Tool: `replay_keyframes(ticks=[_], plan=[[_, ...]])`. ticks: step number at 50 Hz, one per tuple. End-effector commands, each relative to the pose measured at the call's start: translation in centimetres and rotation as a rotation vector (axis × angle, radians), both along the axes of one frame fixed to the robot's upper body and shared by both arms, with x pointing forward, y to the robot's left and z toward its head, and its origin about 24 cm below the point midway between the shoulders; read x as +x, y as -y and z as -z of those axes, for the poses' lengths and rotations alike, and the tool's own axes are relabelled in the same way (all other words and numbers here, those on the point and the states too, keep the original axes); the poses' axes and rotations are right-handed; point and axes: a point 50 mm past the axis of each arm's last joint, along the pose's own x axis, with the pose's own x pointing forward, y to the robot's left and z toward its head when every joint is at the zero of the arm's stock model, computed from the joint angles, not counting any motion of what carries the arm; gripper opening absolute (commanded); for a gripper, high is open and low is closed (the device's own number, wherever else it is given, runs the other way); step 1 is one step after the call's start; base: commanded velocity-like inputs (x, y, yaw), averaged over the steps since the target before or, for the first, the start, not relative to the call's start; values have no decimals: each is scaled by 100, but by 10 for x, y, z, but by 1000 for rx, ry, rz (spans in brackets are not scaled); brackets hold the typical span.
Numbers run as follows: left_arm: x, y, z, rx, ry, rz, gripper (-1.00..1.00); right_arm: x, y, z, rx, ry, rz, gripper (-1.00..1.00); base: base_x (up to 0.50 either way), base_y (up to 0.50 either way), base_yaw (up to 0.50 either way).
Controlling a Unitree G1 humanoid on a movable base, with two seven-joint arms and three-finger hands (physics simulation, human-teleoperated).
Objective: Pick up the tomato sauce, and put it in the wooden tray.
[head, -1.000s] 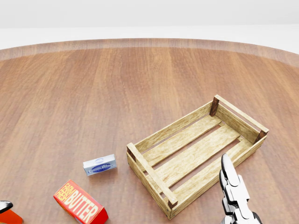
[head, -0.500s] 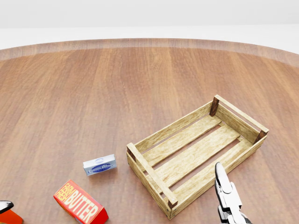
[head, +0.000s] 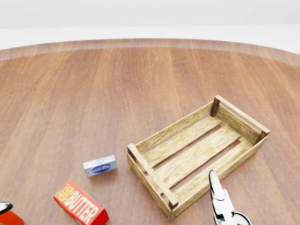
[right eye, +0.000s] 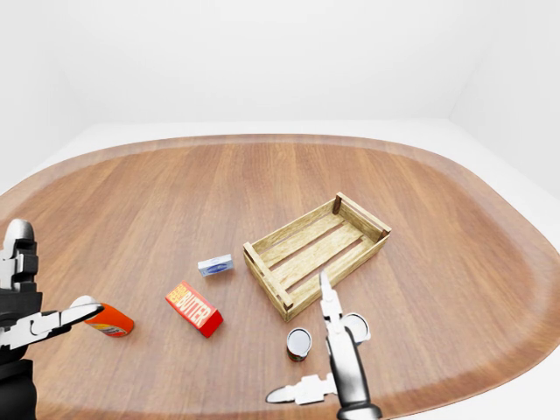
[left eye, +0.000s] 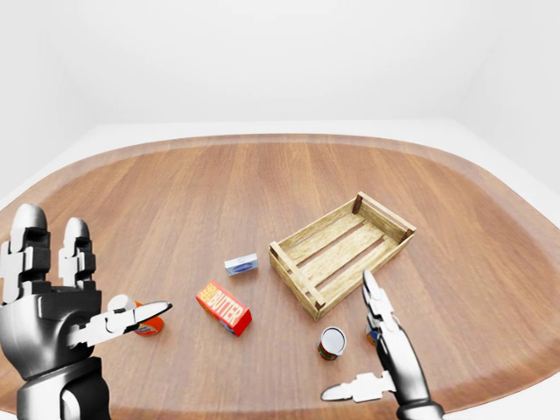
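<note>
Tomato sauce can [right eye: 299,344] stands untouched on the counter [left eye: 175,201], just near of the wooden tray [left eye: 341,252], which holds nothing. Right robot hand [right eye: 328,350] hovers beside it, fingers spread wide; left robot hand [left eye: 61,302] is spread too, so grasp and placement remain.

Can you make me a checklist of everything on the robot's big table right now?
Surface: round wooden table.
Job's things: wooden tray, nothing inside it; a can standing just below it, maybe the tomato sauce, label unreadable.
Clutter: red butter box, small blue-white box, orange-red item partly hidden.
Hands: left robot hand open; right robot hand open, beside the can.
Cables: nothing seen.
Surroundings: plain white walls.
</note>
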Motion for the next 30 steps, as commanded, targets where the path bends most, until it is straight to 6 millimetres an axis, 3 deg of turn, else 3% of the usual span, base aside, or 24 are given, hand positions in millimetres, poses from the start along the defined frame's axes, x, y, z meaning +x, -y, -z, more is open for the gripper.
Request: replay_keyframes(ticks=[1, 30], plan=[[0, 0, 0, -1, -1, -1, 95, -1, -3, 6, -9, -21, -8, 100, 0, 0, 0], [2, -1, 1, -5, -4, -2, 95, -1, -7, 20, -27, -64, -21, 100, 0, 0, 0]])
